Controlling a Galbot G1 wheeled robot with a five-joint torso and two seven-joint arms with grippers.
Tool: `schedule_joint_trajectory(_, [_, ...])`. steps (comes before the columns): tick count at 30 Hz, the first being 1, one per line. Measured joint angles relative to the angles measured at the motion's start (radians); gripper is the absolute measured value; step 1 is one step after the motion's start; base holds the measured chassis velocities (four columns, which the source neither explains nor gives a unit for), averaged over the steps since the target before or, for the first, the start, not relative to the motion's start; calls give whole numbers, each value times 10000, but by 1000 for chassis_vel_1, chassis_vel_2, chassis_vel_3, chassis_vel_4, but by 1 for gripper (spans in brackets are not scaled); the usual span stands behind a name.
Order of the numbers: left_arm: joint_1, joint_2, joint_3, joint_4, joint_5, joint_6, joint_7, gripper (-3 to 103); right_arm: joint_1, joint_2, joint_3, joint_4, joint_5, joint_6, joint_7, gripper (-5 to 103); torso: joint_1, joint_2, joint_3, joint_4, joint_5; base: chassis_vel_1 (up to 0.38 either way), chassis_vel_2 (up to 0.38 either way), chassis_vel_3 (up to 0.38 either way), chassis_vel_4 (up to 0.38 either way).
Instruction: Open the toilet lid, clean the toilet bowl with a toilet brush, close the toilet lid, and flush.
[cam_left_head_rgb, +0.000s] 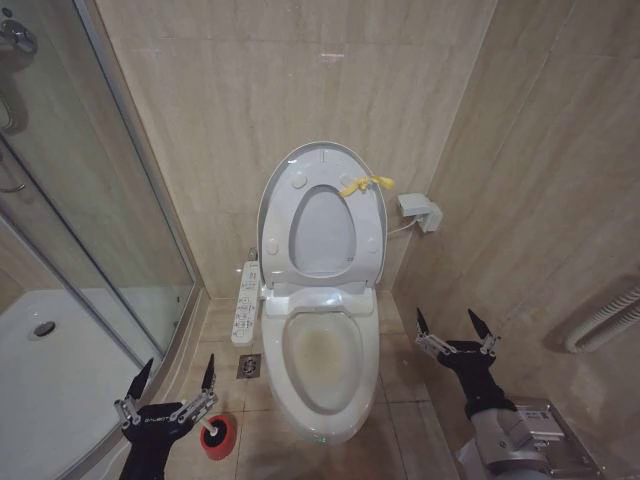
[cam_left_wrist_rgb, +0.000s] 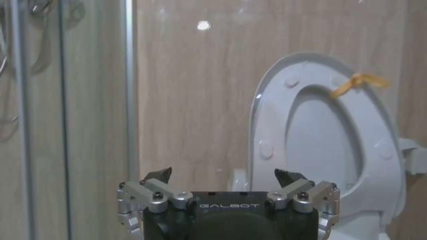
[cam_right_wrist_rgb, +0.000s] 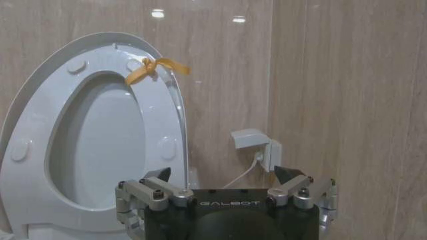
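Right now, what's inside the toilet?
Inside the toilet bowl there's a yellowish stain on the white ceramic. The toilet lid stands raised, so nothing covers the bowl.

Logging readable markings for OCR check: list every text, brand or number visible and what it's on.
"GALBOT" on the left gripper body, left wrist view.
"GALBOT" on the right gripper body, right wrist view.
Left gripper body in the head view: white lettering, too small to read.
Control panel beside the toilet bowl: button markings too small to read.

Toilet lid (cam_left_head_rgb: 322, 160) upright; toilet bowl (cam_left_head_rgb: 322, 352) stained; toilet brush (cam_left_head_rgb: 215, 437) seemingly in holder
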Motion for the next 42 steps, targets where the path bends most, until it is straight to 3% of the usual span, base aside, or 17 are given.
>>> schedule_joint_trajectory(42, [317,-114,194,33,104,87,-36,100,0,0,0,-1,0,0,0,100,0,0,0,0,0,0,0,0,0])
